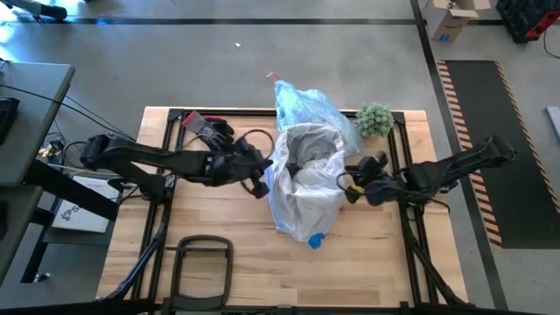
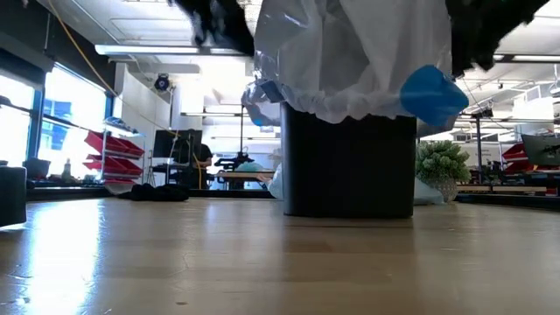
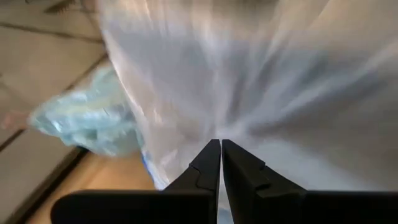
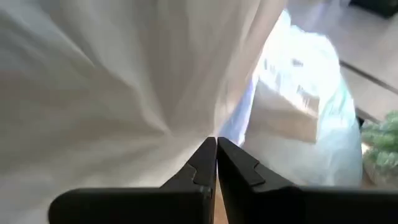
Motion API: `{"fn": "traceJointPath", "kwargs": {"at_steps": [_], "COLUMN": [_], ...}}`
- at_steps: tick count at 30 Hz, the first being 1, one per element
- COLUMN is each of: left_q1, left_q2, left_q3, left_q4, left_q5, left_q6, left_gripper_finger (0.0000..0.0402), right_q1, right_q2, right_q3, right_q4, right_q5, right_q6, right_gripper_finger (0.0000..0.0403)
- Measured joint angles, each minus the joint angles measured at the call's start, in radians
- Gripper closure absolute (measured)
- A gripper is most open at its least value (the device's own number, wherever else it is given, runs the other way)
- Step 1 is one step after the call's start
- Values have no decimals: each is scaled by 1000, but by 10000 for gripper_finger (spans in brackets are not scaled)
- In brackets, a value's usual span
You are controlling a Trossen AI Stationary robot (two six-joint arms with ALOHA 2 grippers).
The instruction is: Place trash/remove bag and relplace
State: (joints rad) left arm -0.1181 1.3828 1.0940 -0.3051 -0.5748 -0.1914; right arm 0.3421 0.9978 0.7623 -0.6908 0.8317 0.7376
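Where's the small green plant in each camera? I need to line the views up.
High: plant at the table's far edge, right of the light-blue bag.
Low: plant right of the black bin.
Left wrist: not in view.
Right wrist: plant at the edge.
Shared landmark: the light-blue bag.

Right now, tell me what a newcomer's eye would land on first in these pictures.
First, the whitish plastic bag billowing over the black bin at the table's middle, with the left gripper and right gripper each shut beside the bag on opposite sides. Next, the light-blue bag lying behind the bin toward the table's far edge, beside the small green plant.
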Motion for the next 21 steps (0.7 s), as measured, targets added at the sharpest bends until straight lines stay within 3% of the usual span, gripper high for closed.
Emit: {"fn": "traceJointPath", "kwargs": {"at_steps": [7, 12, 16, 21], "left_q1": [-241, -494, -641, -731], "left_q2": [-83, -16, 64, 165], "left_q3": [201, 308, 397, 427], "left_q4": [-263, -370, -485, -503], "left_q5": [-78, -151, -75, 153], "left_q6": [-24, -78, -229, -543], "left_gripper_finger": [402, 402, 399, 374], "right_q1": [189, 333, 420, 470], "right_q2": [-61, -33, 18, 80], "right_q3": [76, 76, 74, 74], "right_q4": [20, 172, 234, 259], "right_q5": [151, 182, 182, 182], "right_q6": [-31, -156, -169, -145], "right_gripper_finger": [403, 403, 403, 403]}}
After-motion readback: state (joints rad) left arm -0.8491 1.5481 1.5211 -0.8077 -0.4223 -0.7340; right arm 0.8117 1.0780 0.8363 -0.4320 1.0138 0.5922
